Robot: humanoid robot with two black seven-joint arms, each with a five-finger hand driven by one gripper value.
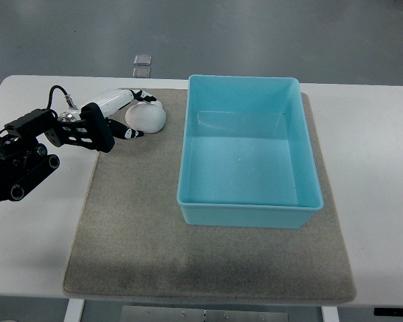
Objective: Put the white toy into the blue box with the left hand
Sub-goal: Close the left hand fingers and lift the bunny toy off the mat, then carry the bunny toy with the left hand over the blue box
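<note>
A round white toy lies on the grey mat near its far left corner. My left hand comes in from the left edge, and its fingers are curled around the toy from the left and behind, touching it. The toy still rests on the mat. To the right of the toy stands the light blue box, rectangular and with nothing inside. The right arm does not show.
The grey mat covers the middle of a white table. Two small square pieces lie on the floor beyond the table's far edge. My left arm's black forearm lies over the table's left side.
</note>
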